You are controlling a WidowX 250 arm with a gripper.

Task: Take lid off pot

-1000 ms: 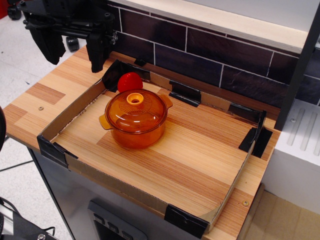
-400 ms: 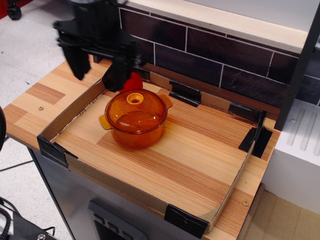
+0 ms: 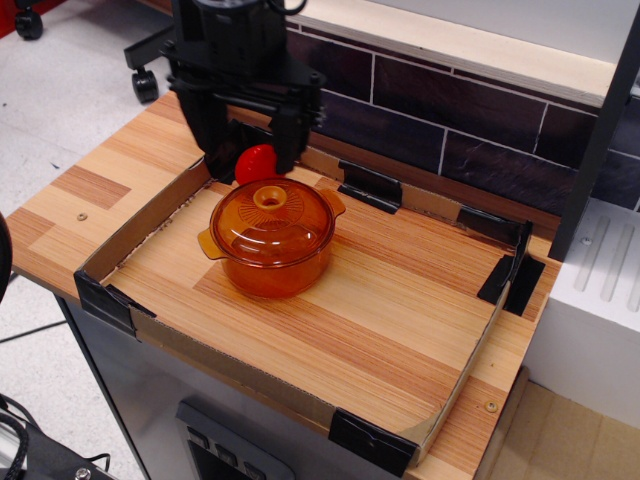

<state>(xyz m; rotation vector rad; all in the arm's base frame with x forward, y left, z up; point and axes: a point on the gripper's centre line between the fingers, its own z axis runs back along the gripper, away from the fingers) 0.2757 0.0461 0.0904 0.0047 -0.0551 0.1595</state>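
The amber-orange glass pot (image 3: 272, 262) stands in the left half of a cardboard-walled tray on the wooden counter. Its domed amber lid (image 3: 270, 222) sits on it, with a ring knob (image 3: 269, 197) at the centre. My black gripper (image 3: 252, 160) hangs open just above and behind the lid. One finger (image 3: 216, 148) is at the left, the other finger (image 3: 288, 140) at the right. It touches neither the lid nor the pot.
A red ball (image 3: 256, 163) lies behind the pot, between my fingers in this view. The low cardboard wall (image 3: 150, 215) with black taped corners rings the tray. A dark tiled wall (image 3: 450, 110) runs behind, a white appliance (image 3: 600, 300) at right.
My gripper has moved to the right from beyond the counter's far left corner and come down to hang over the pot's back edge. The pot and lid have not moved.
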